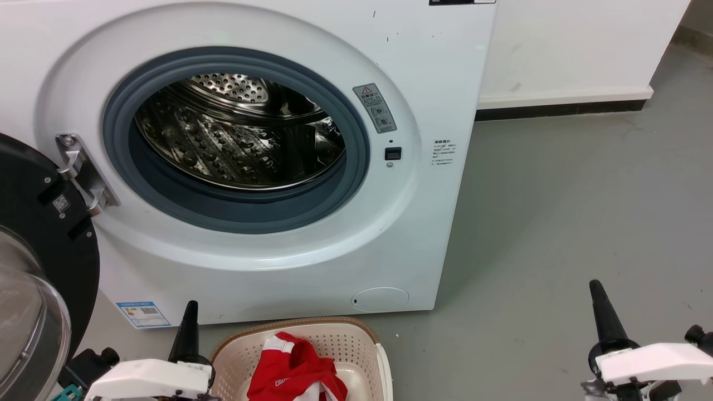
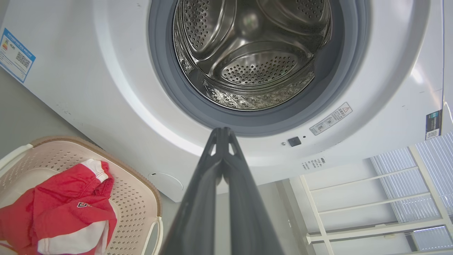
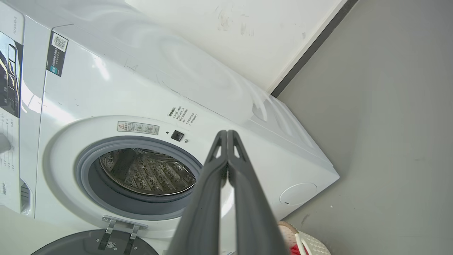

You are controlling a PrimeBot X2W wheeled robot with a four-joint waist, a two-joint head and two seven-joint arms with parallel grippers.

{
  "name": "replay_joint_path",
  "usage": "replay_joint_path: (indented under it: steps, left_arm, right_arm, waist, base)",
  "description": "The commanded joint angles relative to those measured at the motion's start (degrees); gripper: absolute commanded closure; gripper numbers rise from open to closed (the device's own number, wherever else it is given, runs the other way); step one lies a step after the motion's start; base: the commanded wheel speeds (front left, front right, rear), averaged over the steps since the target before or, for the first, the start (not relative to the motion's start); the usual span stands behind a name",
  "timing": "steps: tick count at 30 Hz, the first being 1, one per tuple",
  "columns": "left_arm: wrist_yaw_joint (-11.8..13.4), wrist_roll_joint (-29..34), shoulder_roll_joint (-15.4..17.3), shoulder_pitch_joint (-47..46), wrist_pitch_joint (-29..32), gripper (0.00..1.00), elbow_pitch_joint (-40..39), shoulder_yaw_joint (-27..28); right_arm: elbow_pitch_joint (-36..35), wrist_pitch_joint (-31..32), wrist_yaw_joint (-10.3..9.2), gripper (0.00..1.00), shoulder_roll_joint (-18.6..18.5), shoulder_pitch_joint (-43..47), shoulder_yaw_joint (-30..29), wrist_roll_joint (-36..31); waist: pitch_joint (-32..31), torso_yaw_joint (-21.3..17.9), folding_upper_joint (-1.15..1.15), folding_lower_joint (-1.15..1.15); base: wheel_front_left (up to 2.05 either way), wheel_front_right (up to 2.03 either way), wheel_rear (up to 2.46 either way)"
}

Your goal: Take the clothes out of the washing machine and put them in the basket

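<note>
Grey floor (image 1: 557, 223) in the head view, washing machine (image 1: 440, 83) with door (image 1: 39, 223) swung open, red clothes (image 1: 295, 367) piled in the basket (image 1: 356, 340) just in front, left wrist view, left gripper (image 2: 223, 131) pressed closed, holding nothing, right wrist view, right gripper (image 3: 227, 134) likewise closed, empty.

the left gripper (image 1: 191, 307) and right gripper (image 1: 596, 287) share tapering matte dark-grey fingers (image 2: 198, 198) with triangular cut-outs near the tips, on glossy white housings (image 1: 657, 359) with black knobs (image 1: 694, 333).
</note>
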Motion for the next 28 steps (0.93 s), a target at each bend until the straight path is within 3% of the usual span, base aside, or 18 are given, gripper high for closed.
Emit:
replay_joint_path:
  steps: [1, 28]
  left_arm:
    - [-0.5, -2.2, 0.0, -1.8, 0.5, 1.0, -0.2, 0.4]
    - [-2.1, -17.4, 0.0, -4.5, 4.1, 1.0, 1.6, 1.2]
  right_arm:
    - [-0.2, 0.5, 0.0, 1.0, -0.3, -2.0, -0.2, 2.4]
    - [1.0, 4.3, -0.02, 1.0, -0.2, -4.1, -1.0, 18.3]
  waist:
    - [0.0, 0.1, 0.0, 0.0]
    - [0.6, 1.1, 0.0, 0.0]
  base:
    - [0.0, 0.0, 0.0]
    - [0.0, 0.0, 0.0]
